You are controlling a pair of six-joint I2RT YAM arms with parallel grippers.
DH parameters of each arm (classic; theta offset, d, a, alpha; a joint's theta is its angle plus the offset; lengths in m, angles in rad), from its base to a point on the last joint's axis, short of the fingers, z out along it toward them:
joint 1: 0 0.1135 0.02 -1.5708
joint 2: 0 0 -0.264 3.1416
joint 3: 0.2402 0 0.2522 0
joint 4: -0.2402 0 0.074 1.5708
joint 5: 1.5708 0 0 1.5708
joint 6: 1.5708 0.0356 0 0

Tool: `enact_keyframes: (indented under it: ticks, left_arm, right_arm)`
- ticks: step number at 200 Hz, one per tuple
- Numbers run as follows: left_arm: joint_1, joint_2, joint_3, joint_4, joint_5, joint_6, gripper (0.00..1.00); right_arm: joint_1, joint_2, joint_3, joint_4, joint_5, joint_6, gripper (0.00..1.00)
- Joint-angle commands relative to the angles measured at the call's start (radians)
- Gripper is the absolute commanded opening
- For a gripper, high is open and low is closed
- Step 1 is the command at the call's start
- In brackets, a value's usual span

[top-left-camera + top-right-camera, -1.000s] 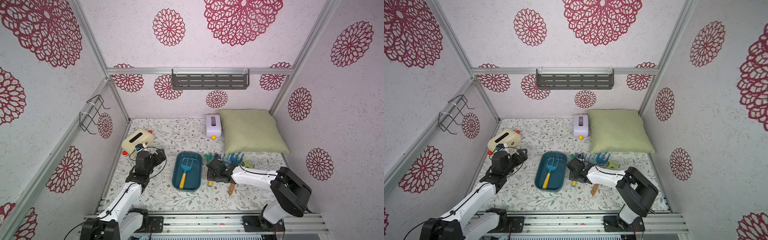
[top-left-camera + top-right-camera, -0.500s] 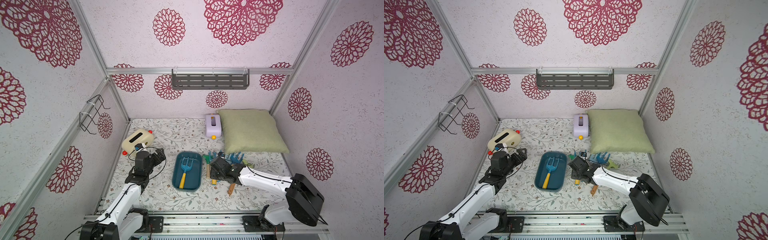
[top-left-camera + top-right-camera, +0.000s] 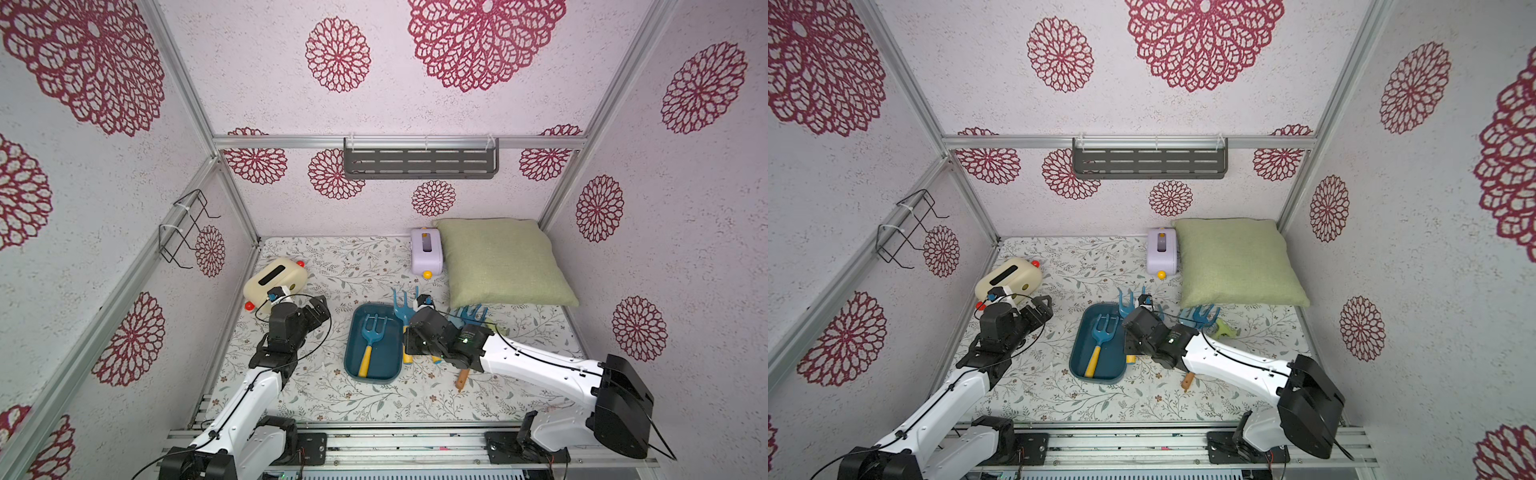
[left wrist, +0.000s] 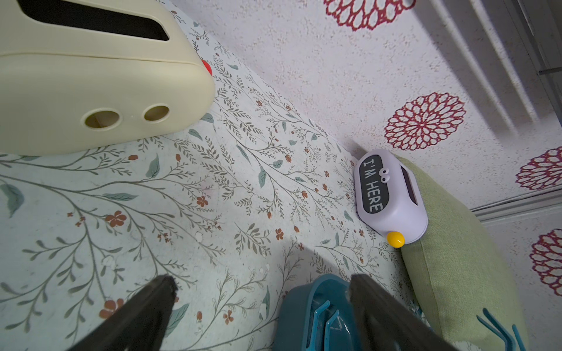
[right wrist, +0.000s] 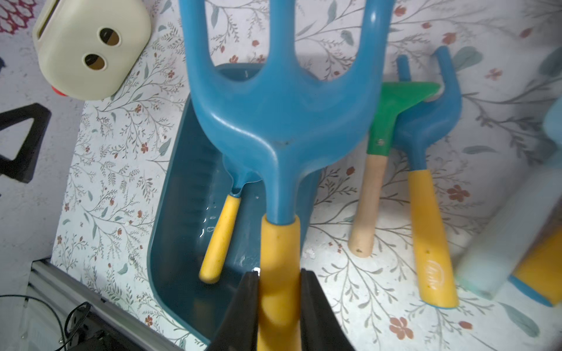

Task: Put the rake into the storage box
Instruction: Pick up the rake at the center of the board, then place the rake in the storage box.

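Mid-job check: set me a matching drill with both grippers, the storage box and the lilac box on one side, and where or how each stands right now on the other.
Column one
1. left gripper
2. right gripper
3. storage box
4. lilac box

Column two
a. against the green pillow
b. shut on the yellow handle of a rake
c. open, holding nothing
d. holds one blue pronged tool

Pairs: 1-c, 2-b, 3-d, 4-a

Both top views are bright and evenly lit. A soft shadow crosses the floral mat [image 4: 188, 188] in the left wrist view. In the right wrist view glints dot the storage box [image 5: 182, 182]; a pale shape [image 5: 511, 231] is blurred, perhaps too near the lens.
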Motion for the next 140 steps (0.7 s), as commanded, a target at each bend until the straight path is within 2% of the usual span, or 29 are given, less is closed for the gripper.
enact_keyframes:
  ticks: [1,73,140]
  left_arm:
    - [-0.006,-0.023,0.002,-0.011,-0.013,0.015,0.97]
    - [-0.006,-0.038,0.000,-0.018,-0.013,0.016,0.97]
    - [-0.006,-0.044,0.000,-0.019,-0.009,0.016,0.97]
  right_arm:
    - [0.025,0.037,0.027,0.044,-0.041,0.008,0.17]
    - [0.049,0.125,0.037,0.141,-0.127,0.076,0.17]
    - [0.047,0.193,0.054,0.090,-0.079,0.146,0.18]
